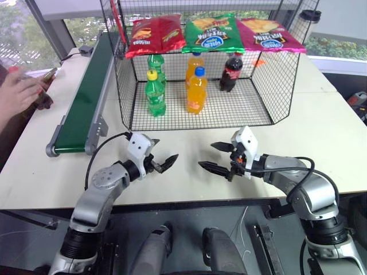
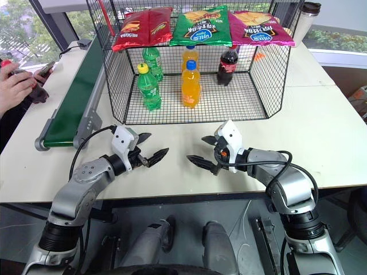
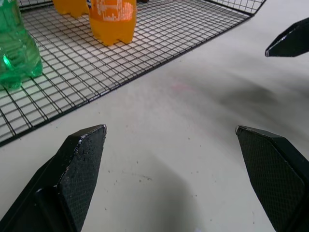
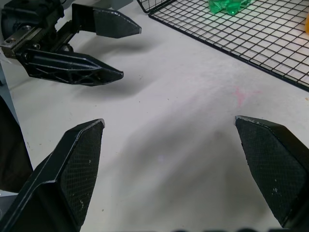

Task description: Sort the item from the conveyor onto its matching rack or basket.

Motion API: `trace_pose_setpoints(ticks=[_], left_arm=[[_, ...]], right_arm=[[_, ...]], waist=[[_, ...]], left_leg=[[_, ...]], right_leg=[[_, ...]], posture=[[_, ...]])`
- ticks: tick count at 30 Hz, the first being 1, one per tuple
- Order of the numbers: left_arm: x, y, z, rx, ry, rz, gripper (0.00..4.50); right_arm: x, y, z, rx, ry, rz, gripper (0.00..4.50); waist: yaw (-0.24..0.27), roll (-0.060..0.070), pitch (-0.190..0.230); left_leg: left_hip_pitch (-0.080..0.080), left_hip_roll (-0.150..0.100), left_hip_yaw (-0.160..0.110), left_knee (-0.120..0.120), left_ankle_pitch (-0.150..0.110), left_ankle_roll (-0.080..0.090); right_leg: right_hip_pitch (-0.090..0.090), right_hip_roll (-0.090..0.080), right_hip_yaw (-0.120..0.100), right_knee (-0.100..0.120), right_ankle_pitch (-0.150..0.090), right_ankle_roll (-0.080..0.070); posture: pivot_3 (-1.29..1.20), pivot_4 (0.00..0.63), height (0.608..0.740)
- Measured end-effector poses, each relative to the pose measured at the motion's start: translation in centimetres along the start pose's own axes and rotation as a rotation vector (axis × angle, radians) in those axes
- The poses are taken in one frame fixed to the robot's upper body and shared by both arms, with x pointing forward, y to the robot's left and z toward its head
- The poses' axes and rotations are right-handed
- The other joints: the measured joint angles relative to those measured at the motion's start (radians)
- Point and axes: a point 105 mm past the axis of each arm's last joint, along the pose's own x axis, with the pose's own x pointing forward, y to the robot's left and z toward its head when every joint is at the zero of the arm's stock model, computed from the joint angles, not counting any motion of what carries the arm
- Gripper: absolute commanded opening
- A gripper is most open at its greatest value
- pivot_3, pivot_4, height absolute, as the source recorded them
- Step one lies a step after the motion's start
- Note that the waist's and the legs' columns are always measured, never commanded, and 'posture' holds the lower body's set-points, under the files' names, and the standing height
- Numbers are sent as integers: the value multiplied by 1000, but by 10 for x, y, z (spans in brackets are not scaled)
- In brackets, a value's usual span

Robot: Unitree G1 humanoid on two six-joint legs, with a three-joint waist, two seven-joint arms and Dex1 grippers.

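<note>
The conveyor (image 1: 86,97), a dark green belt, runs along the table's left side with nothing on the stretch I see. Beside it, a person's hands (image 1: 17,91) hold a dark bottle with a red cap (image 1: 12,69), mostly hidden. The black wire cage (image 1: 200,123) stands behind my grippers. Inside it are two green bottles (image 1: 155,91), two orange bottles (image 1: 196,89) and one cola bottle (image 1: 231,71). My left gripper (image 1: 163,152) and right gripper (image 1: 207,156) hover open over the bare table (image 1: 189,183) in front of the cage, tips facing each other, holding nothing.
Three snack bags (image 1: 212,33), red, green and pink, lie on the cage's top shelf. A white tumbler (image 2: 307,20) stands at the back right. The person also holds a phone (image 1: 49,74). In the right wrist view my left gripper (image 4: 96,48) is close by.
</note>
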Motion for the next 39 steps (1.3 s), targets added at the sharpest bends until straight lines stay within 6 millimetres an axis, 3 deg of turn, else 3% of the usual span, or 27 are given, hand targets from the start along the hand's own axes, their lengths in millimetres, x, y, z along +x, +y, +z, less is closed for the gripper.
trace_pose_setpoints(ticks=[39], left_arm=[[0,0,0,-11,-3,3,4500]], right_arm=[[-1,2,3,-5,-6,12,4465]], waist=[[0,0,0]], left_leg=[[0,0,0,0,0,0]], right_leg=[[0,0,0,-1,0,0]], posture=[[0,150,738]])
